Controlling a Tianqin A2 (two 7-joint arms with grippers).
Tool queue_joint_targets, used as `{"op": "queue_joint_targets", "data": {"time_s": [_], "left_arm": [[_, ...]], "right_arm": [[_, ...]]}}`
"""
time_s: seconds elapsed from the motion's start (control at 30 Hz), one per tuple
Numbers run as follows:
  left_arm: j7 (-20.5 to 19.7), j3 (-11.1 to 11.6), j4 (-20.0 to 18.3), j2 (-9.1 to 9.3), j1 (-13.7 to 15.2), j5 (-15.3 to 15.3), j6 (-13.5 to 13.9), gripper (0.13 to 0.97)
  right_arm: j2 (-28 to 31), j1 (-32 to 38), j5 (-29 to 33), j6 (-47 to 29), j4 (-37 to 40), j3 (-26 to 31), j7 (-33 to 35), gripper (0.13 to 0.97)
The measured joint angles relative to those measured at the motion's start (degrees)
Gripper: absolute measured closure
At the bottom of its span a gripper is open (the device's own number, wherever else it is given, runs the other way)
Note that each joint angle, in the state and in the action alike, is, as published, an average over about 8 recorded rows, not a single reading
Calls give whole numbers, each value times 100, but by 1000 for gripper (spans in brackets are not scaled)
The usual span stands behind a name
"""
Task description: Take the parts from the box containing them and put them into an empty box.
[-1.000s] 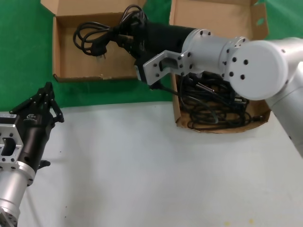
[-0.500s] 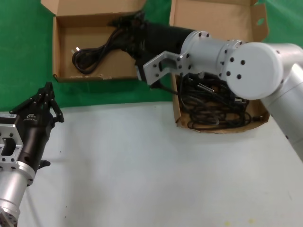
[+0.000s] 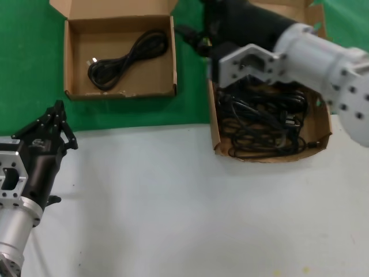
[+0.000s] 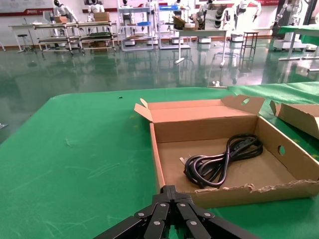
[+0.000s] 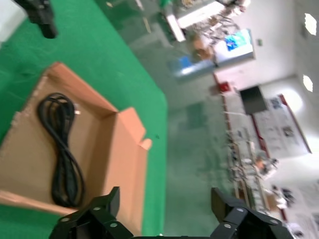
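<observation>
The right gripper (image 5: 164, 214) has its two black fingers (image 5: 94, 214) spread wide apart, and nothing is between them. It hangs up in the air past the far end of the full box (image 3: 214, 135), and its thick silver arm reaches across the top of that box, so the arm hides some of what is inside. The full box is the bigger brown one with a tall lid flap, and it sits partly on the green cloth (image 3: 26, 63) and partly on the white table (image 3: 184, 208). A messy pile of black cords (image 3: 262, 124) lies in it. Beside the full box, toward the robot's left, is the smaller box (image 3: 120, 92) with low walls and a short flap. A strip of green cloth lies between the two boxes, so they do not touch. One coiled black cord (image 3: 125, 59) lies flat on the bottom of the smaller box, slanting from corner to corner, with its plug end toward the left side. The left gripper (image 3: 55, 118) waits over the white table, well apart from the full box and near the front of the smaller box, with its black fingers pressed together into a point.
</observation>
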State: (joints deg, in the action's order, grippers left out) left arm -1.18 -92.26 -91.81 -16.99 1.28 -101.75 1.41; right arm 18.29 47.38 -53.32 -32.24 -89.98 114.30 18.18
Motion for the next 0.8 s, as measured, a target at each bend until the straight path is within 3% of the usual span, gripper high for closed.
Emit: {"op": "queue_joint_targets", "data": {"time_s": [0.4, 0.8], "left_arm": [[0, 0, 0, 0, 0, 0, 0, 952], [2, 1, 0, 0, -3, -3, -3, 931]], "right_arm": [[237, -1399, 506, 95, -1545, -1224, -599, 312], [244, -1687, 395, 217, -1666, -1403, -669, 167]]}}
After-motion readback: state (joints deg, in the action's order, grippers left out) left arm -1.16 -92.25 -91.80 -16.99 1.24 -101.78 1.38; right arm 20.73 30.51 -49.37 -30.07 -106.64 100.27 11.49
